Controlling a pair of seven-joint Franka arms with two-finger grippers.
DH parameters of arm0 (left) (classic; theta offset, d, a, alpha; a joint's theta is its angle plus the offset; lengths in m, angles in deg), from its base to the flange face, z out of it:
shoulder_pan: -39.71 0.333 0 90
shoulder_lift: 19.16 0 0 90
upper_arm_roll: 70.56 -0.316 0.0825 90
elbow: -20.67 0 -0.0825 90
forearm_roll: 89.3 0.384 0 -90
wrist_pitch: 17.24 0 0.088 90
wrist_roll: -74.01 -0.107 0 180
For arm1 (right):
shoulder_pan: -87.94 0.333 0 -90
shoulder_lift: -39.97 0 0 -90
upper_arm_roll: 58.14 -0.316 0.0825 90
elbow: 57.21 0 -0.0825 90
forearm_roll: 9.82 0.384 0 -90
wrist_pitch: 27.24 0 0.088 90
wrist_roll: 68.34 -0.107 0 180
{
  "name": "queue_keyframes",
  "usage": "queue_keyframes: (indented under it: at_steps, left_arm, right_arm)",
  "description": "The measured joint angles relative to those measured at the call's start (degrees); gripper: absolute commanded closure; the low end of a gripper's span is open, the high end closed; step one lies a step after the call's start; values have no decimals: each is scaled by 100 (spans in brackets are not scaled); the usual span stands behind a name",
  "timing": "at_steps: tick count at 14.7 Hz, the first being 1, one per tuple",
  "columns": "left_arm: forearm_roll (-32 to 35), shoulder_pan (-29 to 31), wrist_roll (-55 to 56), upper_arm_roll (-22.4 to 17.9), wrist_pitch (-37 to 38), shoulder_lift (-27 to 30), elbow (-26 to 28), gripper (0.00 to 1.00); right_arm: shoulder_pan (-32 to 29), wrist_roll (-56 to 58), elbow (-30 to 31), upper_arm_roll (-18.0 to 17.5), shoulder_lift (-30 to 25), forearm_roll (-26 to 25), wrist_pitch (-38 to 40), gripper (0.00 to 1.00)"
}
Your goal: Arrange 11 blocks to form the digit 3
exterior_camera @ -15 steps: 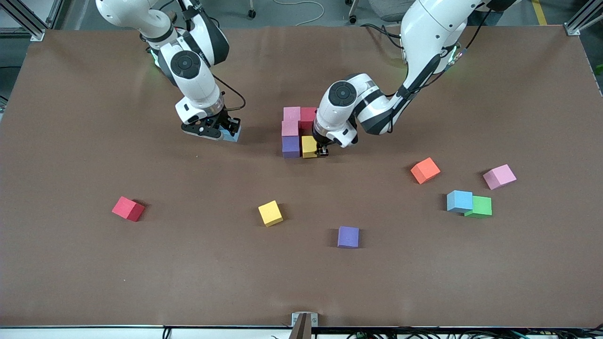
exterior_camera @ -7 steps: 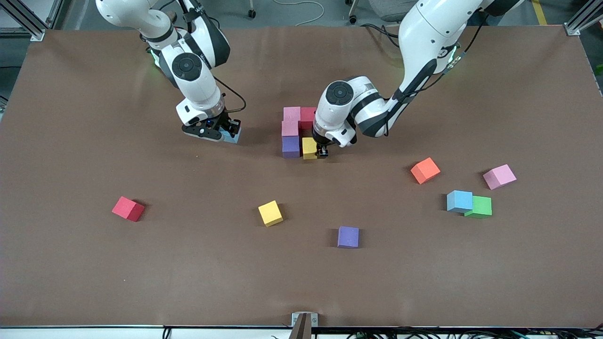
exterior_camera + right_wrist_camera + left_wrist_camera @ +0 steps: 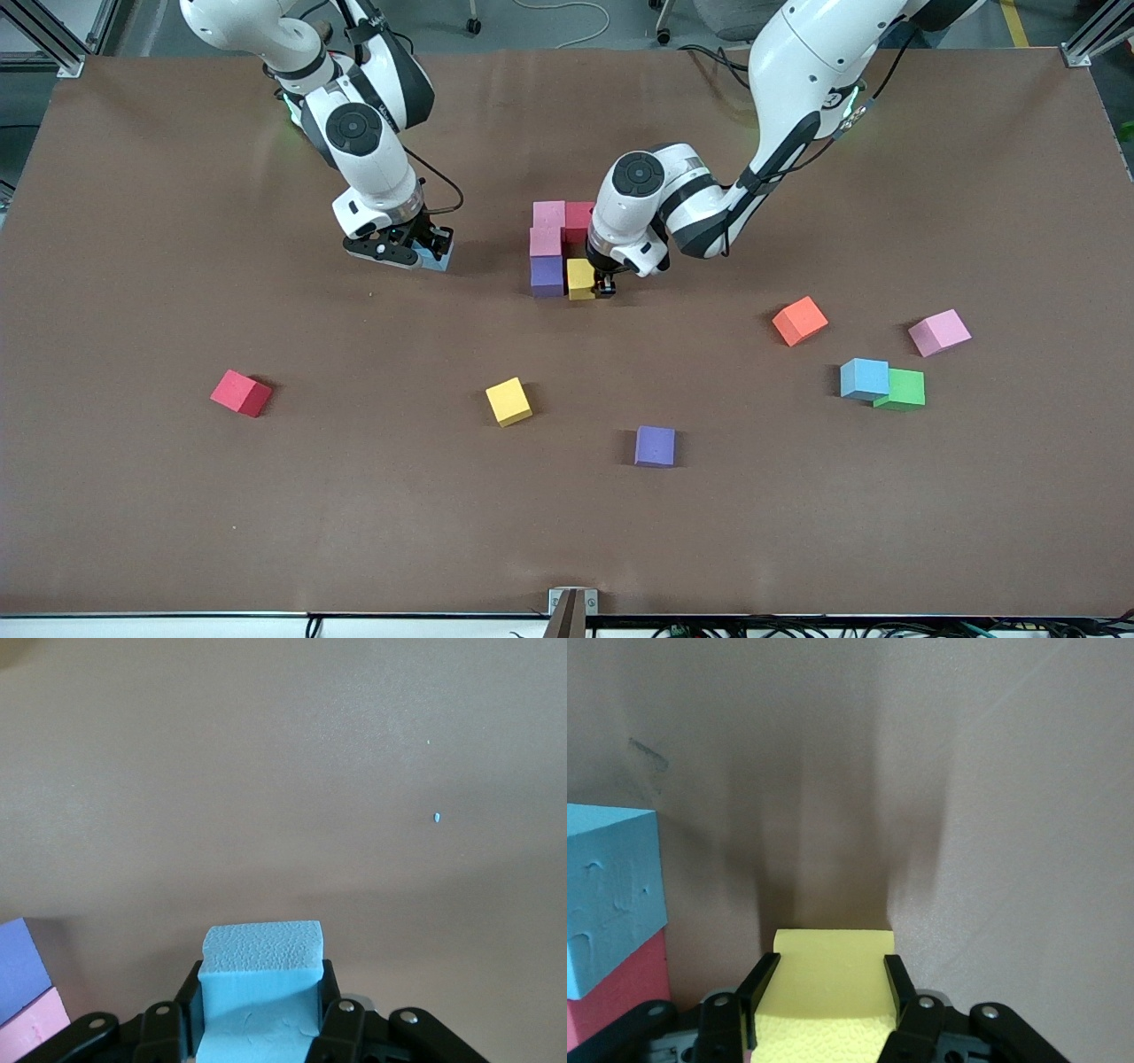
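The partly built digit 3 lies mid-table: two pink blocks (image 3: 549, 213) (image 3: 545, 241), a red block (image 3: 579, 217) and a purple block (image 3: 547, 276). My left gripper (image 3: 597, 285) (image 3: 829, 961) is shut on a yellow block (image 3: 580, 277) (image 3: 824, 1001), which sits right beside the purple one. The left wrist view also shows a light blue block (image 3: 609, 895) next to a red block (image 3: 625, 988). My right gripper (image 3: 422, 252) (image 3: 259, 970) is shut on a light blue block (image 3: 437, 258) (image 3: 260, 992), low over the table toward the right arm's end.
Loose blocks lie nearer the front camera: red (image 3: 240, 392), yellow (image 3: 508, 400), purple (image 3: 655, 446). Toward the left arm's end are orange (image 3: 799, 320), pink (image 3: 939, 332), and light blue (image 3: 864, 378) touching green (image 3: 904, 388).
The left gripper has kept the yellow block in place beside the purple block. The right gripper with its light blue block has stayed in place.
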Motion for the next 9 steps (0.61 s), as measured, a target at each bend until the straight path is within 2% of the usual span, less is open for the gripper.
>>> queue_keyframes:
  at_steps: [9]
  left_arm:
    - [116, -10, 10, 2, -72, -20, 0, 84]
  right_arm:
    - [-1, 0, -8, 0, 7, 0, -10, 100]
